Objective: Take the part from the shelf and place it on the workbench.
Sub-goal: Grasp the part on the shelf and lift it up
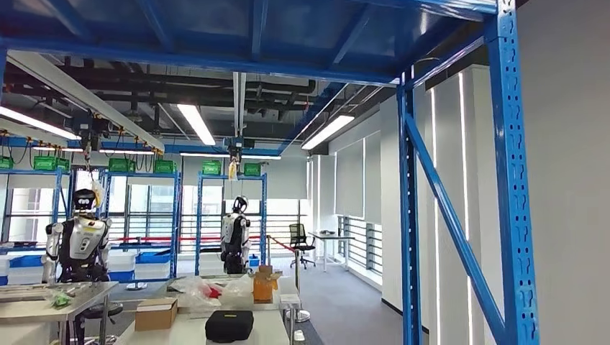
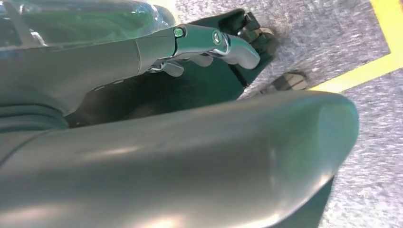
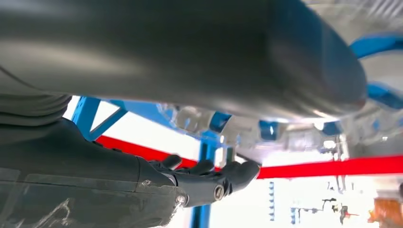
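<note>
A: While the head camera is looking up and forward, what is standing closest?

B: Blue shelf (image 1: 512, 180) uprights are rising on the right, with a slanted brace running between them. Further back, a white worktop (image 1: 187, 332) is carrying a black case (image 1: 229, 325) and a carton (image 1: 156, 313) just beside it.

A: Where is the part lying?

B: I cannot tell; nothing on the shelf or the worktop is reading clearly as the part.

A: And the left robot hand (image 2: 209, 45)?

B: It is hanging released over the grey floor (image 2: 309, 42), fingers stretched out and gripping nothing, near a yellow line (image 2: 361, 73).

A: The right robot hand (image 3: 209, 178)?

B: Also released. Its dark fingers are curving loosely, apart from one another, with nothing between them. Blue framing and a red band (image 3: 332, 167) are showing blurred behind it.

A: Is anyone else standing around?

B: Two other robots (image 1: 80, 241) are standing far back, well apart from each other, in front of blue racks.
</note>
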Controlling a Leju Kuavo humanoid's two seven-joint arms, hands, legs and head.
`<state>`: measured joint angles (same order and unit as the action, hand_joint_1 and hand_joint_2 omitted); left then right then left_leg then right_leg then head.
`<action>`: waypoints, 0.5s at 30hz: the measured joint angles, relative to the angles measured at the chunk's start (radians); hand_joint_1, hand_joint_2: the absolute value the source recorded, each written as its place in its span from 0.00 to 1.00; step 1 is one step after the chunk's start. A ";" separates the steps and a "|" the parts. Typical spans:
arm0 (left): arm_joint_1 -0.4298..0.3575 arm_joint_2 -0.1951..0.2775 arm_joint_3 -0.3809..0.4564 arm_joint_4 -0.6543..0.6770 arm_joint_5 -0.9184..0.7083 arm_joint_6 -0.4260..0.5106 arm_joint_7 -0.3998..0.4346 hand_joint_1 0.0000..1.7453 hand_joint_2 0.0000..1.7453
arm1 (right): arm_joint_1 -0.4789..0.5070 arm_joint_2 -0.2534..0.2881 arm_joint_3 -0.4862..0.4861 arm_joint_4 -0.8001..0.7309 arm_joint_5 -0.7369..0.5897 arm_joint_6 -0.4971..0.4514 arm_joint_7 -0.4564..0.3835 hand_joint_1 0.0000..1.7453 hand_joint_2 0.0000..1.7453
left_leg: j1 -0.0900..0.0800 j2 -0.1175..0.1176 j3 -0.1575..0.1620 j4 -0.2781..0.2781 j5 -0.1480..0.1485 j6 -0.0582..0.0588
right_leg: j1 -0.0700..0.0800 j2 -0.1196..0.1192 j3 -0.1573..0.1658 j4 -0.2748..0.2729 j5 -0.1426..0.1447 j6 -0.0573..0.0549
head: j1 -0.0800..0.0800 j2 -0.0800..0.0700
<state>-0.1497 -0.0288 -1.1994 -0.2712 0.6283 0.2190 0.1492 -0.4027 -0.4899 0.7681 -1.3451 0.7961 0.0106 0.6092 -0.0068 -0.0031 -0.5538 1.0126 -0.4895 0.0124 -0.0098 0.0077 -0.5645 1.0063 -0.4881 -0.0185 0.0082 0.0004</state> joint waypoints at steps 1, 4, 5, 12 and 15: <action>0.000 -0.001 0.000 0.000 0.000 0.000 0.000 0.00 0.00 | 0.001 0.000 0.000 0.000 0.000 0.001 0.000 0.00 0.00 | 0.000 -0.001 0.002 -0.008 -0.001 0.005 | -0.001 -0.001 -0.001 -0.002 0.000 0.007 | 0.000 0.000; 0.000 -0.002 0.000 0.000 0.000 0.001 0.000 0.00 0.00 | -0.002 -0.002 -0.003 -0.001 0.000 0.001 0.000 0.00 0.00 | 0.008 -0.002 0.010 -0.020 0.003 0.019 | -0.002 -0.004 -0.016 0.039 -0.028 0.022 | -0.003 0.000; 0.000 -0.002 0.000 0.000 0.000 0.001 0.000 0.00 0.00 | -0.002 -0.003 -0.003 -0.001 0.000 0.001 0.000 0.00 0.00 | 0.010 -0.001 0.012 -0.022 0.003 0.021 | -0.004 -0.005 -0.042 0.091 -0.055 0.026 | -0.005 0.000; 0.001 -0.005 0.000 0.000 0.000 0.001 -0.001 0.00 0.00 | 0.002 -0.003 -0.002 -0.001 0.000 0.002 0.000 0.00 0.00 | 0.010 -0.002 0.035 -0.020 -0.017 0.014 | -0.007 -0.006 -0.082 0.110 0.010 0.032 | -0.012 0.000; 0.000 -0.006 0.000 0.000 0.000 0.001 -0.001 0.00 0.00 | -0.001 -0.003 -0.002 -0.001 0.000 0.003 0.000 0.00 0.00 | 0.005 -0.002 0.042 -0.018 -0.029 -0.002 | -0.004 -0.003 -0.035 0.010 0.029 0.017 | -0.010 0.000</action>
<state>-0.1499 -0.0348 -1.1994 -0.2715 0.6281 0.2201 0.1480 -0.4032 -0.4929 0.7663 -1.3464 0.7961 0.0132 0.6093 -0.0019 -0.0051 -0.5120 0.9951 -0.5188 0.0105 -0.0141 0.0049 -0.5999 1.0162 -0.4589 -0.0018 -0.0017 0.0000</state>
